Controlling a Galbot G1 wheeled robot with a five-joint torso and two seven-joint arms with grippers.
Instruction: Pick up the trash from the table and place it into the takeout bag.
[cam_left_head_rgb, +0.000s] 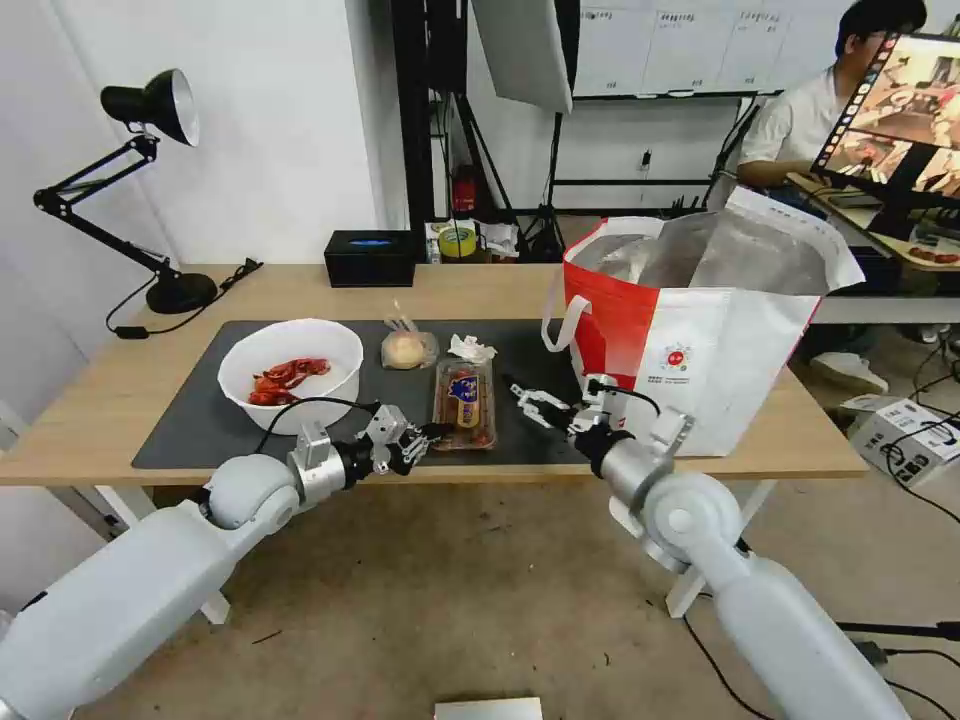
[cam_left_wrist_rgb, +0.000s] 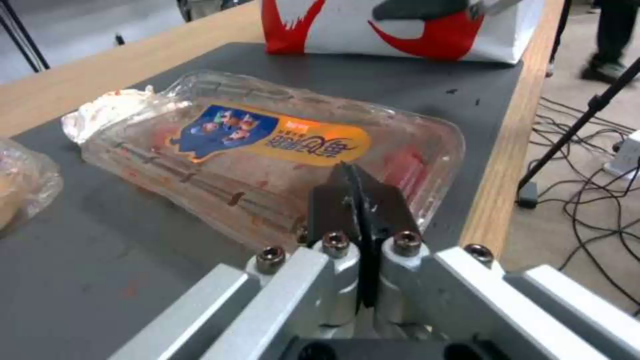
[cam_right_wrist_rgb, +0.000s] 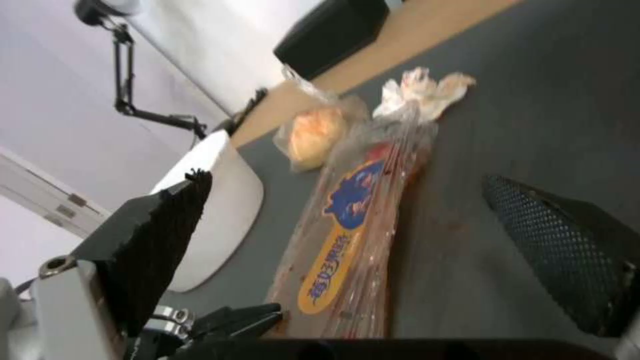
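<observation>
On the dark grey mat (cam_left_head_rgb: 200, 420), the clear plastic hinged tray (cam_left_head_rgb: 464, 404) lies between both grippers. The left gripper (cam_left_head_rgb: 432, 434), jaws together, touches its near-left corner; the right gripper (cam_left_head_rgb: 528, 402), jaws apart, hovers beside the red-and-white takeout bag (cam_left_head_rgb: 700, 350).

Right gripper (cam_right_wrist_rgb: 347, 240) fingers spread wide, one pad (cam_right_wrist_rgb: 167, 235) lower left of frame, other (cam_right_wrist_rgb: 560, 250) at right. Btwn them on grey mat (cam_right_wrist_rgb: 553, 100): clear tray (cam_right_wrist_rgb: 353, 225) w/ blue-orange label, running center to bottom. Tissue (cam_right_wrist_rgb: 427, 90) at its upper end, bagged bun (cam_right_wrist_rgb: 313, 135) just beside. White bowl (cam_right_wrist_rgb: 227, 210) left of tray. Black box (cam_right_wrist_rgb: 330, 35) top center; lamp (cam_right_wrist_rgb: 127, 75) upper left.
</observation>
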